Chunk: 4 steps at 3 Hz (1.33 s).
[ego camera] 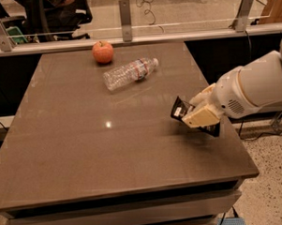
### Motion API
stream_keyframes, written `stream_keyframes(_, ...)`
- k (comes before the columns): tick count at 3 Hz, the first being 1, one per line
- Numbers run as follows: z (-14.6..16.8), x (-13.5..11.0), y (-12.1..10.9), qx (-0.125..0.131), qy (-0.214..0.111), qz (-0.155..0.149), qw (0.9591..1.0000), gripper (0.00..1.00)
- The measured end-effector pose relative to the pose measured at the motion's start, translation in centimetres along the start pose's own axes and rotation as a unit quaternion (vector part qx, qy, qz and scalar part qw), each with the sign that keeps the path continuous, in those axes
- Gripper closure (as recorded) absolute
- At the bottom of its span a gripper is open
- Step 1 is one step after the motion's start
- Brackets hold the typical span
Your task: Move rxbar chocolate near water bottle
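The rxbar chocolate (180, 110), a thin black wrapper with white lettering, is held in my gripper (197, 113) at the table's right side, lifted slightly and tilted. The gripper's cream fingers are shut on it and cover most of the bar; only its left end and a dark lower right corner show. The water bottle (130, 72), clear and ribbed with a white cap and a red-blue label, lies on its side at the far middle of the table, well up and to the left of the gripper.
An orange-red apple (102, 51) sits just behind the bottle to its left. The brown table (77, 150) ends close to the gripper at the right edge. A glass rail with metal posts (124, 13) runs along the far edge.
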State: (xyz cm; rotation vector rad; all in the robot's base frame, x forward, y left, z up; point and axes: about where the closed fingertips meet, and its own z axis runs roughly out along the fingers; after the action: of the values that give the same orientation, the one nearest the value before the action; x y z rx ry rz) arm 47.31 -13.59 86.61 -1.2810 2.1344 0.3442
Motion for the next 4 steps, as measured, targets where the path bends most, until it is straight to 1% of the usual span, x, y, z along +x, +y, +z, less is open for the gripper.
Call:
stream_keyframes(2, 6.5, -4.0, -5.3, -0.007, -0.015, -0.018, 0.9997, 1.00)
stream_keyframes(3, 8.9, -6.5, -7.4, -0.008, -0.018, -0.036, 0.9991, 1.00)
stream_keyframes(4, 11.3, -8.3, -9.1, -0.010, -0.017, -0.049, 0.9986, 1.00)
